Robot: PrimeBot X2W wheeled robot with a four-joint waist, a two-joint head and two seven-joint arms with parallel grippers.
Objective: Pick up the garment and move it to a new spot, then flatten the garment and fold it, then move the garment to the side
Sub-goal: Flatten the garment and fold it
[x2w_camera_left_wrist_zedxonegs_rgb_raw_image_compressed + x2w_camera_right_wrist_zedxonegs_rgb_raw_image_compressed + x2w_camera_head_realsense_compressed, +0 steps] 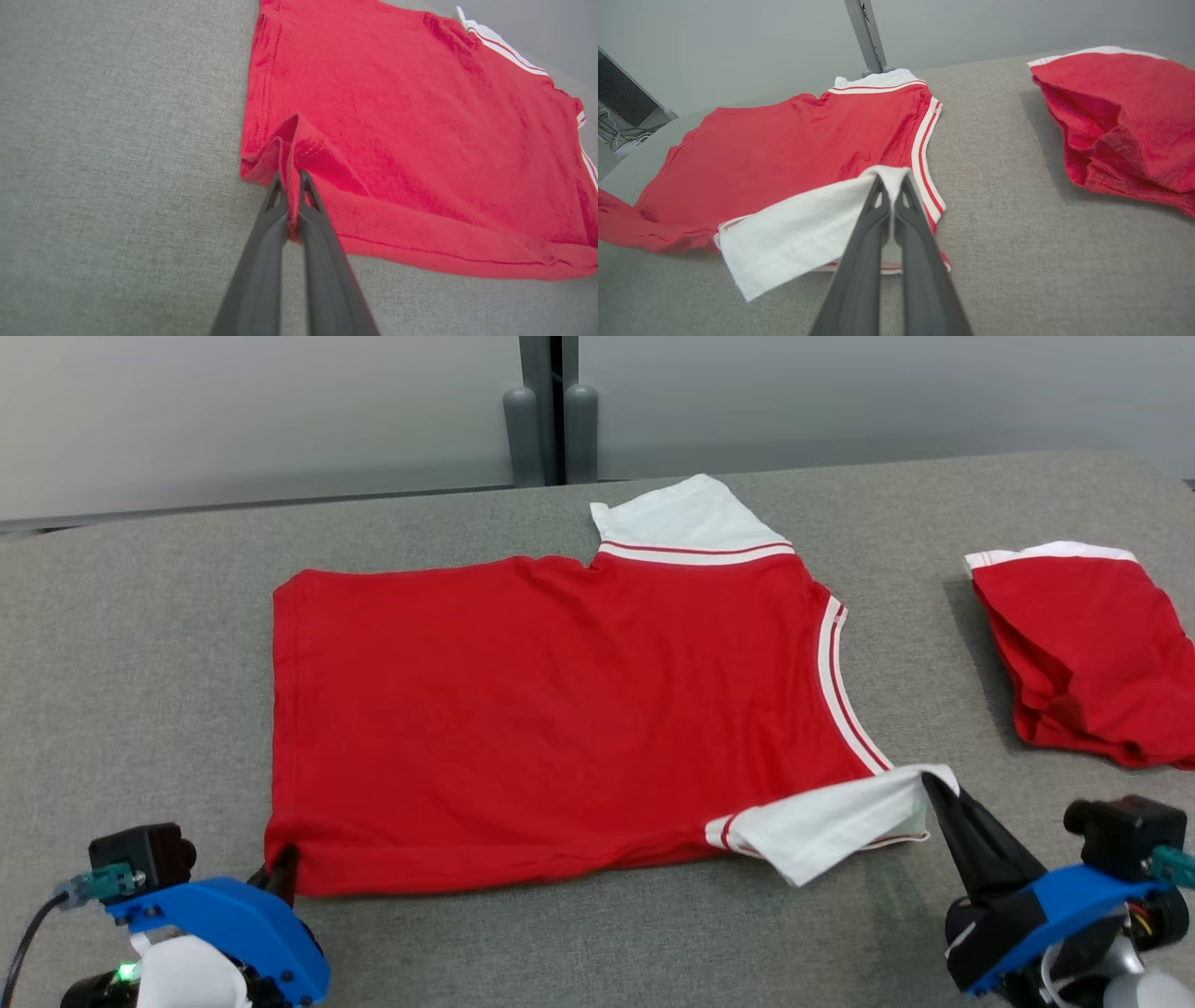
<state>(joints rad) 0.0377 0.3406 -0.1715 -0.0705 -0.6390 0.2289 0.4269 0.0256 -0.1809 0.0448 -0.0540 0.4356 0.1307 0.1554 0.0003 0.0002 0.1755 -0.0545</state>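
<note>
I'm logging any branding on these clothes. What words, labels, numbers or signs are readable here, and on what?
No readable text anywhere.
red shirt: no print, label or number, just white stripes.
folded red garment: none showing.
grey post: small dark marks near its top, too small to read.
</note>
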